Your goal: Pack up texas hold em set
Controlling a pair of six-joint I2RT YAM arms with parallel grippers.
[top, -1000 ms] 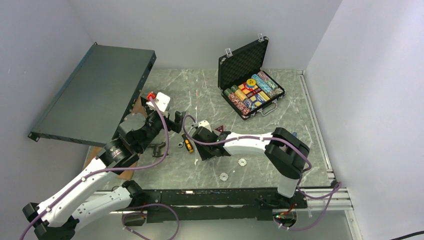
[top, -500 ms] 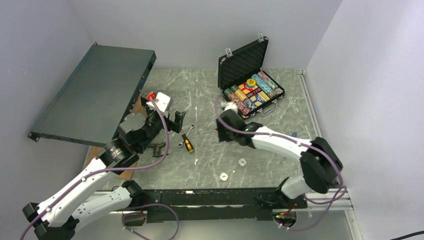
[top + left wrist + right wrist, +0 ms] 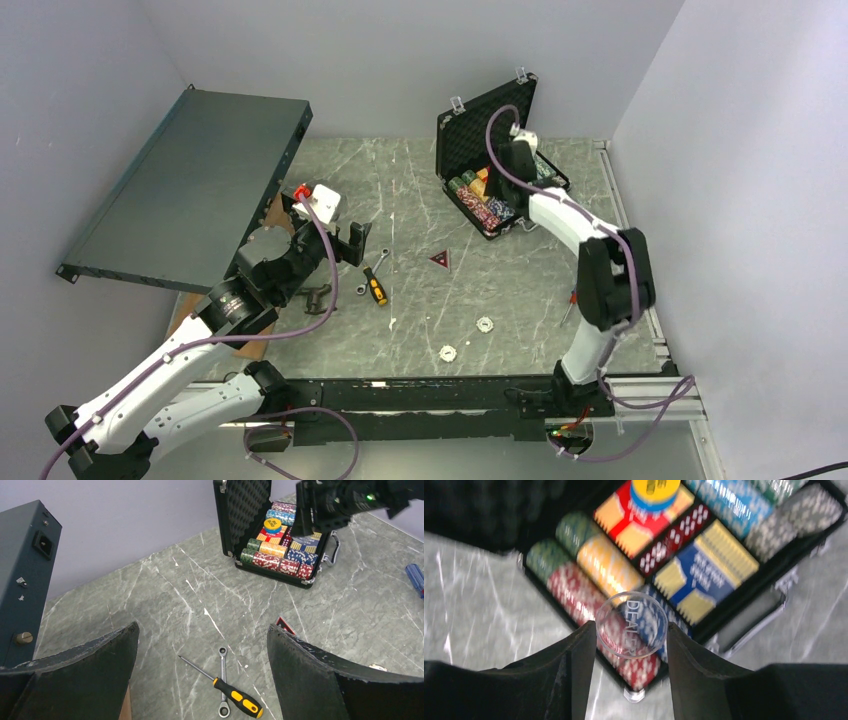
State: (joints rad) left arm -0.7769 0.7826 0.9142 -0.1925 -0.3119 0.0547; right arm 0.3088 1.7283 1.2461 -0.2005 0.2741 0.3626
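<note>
1. Right wrist view: the right gripper (image 3: 631,630) pinches a clear round DEALER button (image 3: 631,625) between its fingers, over the chip rows (image 3: 574,585) of the open briefcase (image 3: 711,625).
2. The card deck (image 3: 704,572) lies in the case's middle, beside the chips.
3. Top view: the briefcase stands at the table's (image 3: 400,200) far right, lid upright.
4. The left gripper (image 3: 202,627) gapes wide and empty, over the table near a yellow-handled screwdriver (image 3: 235,702) and a wrench (image 3: 223,680).
</note>
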